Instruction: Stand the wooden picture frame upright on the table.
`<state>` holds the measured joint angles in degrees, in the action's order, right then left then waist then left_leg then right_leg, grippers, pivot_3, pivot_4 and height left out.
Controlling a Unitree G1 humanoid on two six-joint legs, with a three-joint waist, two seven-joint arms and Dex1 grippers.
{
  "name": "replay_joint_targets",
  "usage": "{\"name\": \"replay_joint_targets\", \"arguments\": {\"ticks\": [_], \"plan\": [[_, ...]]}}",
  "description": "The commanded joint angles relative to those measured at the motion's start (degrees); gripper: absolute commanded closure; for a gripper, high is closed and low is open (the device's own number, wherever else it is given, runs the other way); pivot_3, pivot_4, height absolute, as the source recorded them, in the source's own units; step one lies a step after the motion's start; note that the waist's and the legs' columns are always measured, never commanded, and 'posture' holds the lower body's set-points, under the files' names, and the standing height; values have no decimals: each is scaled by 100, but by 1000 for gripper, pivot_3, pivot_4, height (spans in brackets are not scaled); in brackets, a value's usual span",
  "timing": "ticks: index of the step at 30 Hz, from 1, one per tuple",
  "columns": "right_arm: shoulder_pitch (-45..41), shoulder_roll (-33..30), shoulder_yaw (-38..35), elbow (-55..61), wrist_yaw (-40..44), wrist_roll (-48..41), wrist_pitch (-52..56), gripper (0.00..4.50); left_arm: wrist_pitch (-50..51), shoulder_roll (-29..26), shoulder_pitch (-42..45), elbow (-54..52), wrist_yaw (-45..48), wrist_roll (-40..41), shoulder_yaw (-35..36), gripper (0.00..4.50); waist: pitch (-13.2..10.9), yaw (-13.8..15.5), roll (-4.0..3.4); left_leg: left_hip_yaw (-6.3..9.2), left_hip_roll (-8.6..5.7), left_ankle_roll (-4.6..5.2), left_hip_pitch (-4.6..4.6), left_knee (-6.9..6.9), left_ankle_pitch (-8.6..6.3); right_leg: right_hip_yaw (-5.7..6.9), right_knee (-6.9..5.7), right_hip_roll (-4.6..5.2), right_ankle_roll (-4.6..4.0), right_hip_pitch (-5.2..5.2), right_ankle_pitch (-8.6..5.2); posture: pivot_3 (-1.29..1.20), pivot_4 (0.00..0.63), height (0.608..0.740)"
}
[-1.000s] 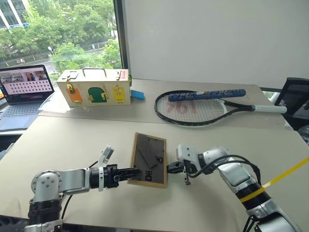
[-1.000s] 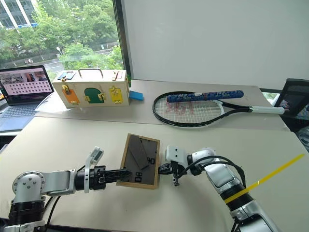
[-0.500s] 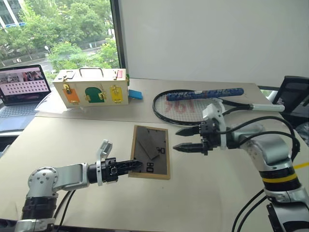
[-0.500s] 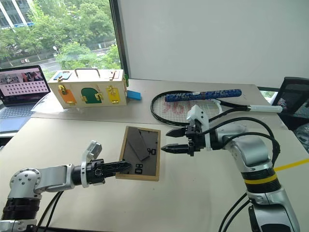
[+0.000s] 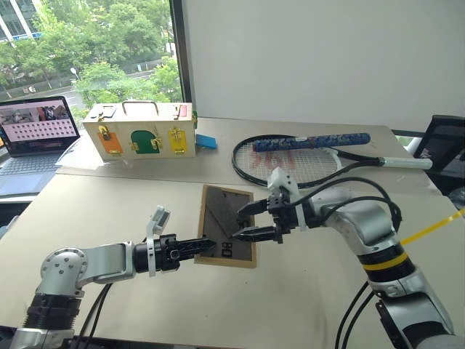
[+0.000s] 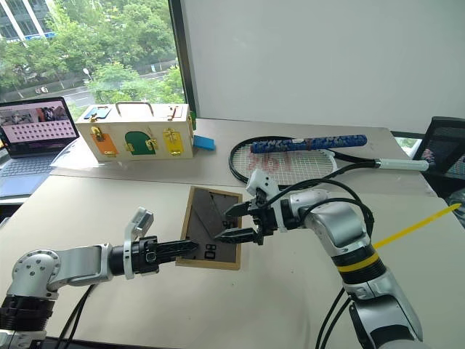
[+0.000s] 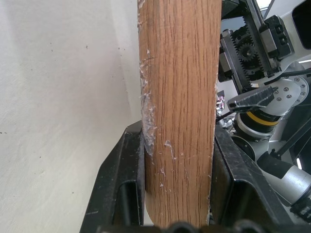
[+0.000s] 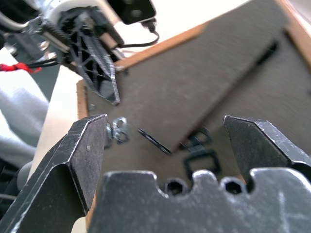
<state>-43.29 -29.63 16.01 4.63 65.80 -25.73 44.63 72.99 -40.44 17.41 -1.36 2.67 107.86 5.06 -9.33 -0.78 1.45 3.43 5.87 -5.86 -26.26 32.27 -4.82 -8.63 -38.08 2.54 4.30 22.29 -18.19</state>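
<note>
The wooden picture frame [image 5: 227, 226] lies near the middle of the table [image 5: 109, 203], dark grey back up, and seems to have one edge lifted off the tabletop rather than lying flat. Left gripper [image 5: 208, 245] is clamped on the frame's near-left wooden edge; the left wrist view shows both black fingers [image 7: 121, 179] pressed on the light oak rail. Right gripper [image 6: 234, 222] hovers over the back panel with jaws spread wide, nothing in them, aimed at the fold-out stand [image 8: 194, 92].

Step in hand, as I read it: get the stand flap swung out. Doing it well means keeping the left grip firm so the frame doesn't slide, bringing one right fingertip under the flap's free edge, near its lower tip, then levering outward gently. Avoid pinching the flap against the board. Only after the stand is out, tip the frame up and rest it on its bottom edge and stand foot.

Frame look: small rectangle, light wood with visible grain, scuffed fibres along the edge, dark fibreboard back, small metal hanger clips [image 8: 116, 132].

Farther back: wooden latch box [image 5: 142, 131], tennis racket [image 5: 305, 156], laptop [image 5: 40, 134].
</note>
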Motion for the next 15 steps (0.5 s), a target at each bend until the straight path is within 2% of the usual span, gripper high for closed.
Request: {"name": "replay_joint_targets", "arguments": {"ticks": [1, 8, 15], "plan": [[64, 132, -24, 187, 157, -101, -377, 77, -145, -26, 73, -318, 192, 202, 30, 3368, 0, 0, 0, 0, 0, 0, 0, 0, 0, 0, 0, 0, 0, 0, 0, 0, 150, 740], [329, 172, -312, 275, 165, 131, -1720, 77, -211, -85, 108, -174, 206, 251, 4, 3368, 0, 1, 0, 0, 0, -1, 0, -1, 1, 0, 1, 0, 0, -1, 0, 0, 150, 740], [576, -58, -520, 560, 313, 169, -2418, 77, -264, -152, 150, 92, 196, 489, -30, 3368, -1, 2, 0, 0, 0, -1, 0, -3, 1, 0, 2, 0, 0, -1, 0, 0, 150, 740]]}}
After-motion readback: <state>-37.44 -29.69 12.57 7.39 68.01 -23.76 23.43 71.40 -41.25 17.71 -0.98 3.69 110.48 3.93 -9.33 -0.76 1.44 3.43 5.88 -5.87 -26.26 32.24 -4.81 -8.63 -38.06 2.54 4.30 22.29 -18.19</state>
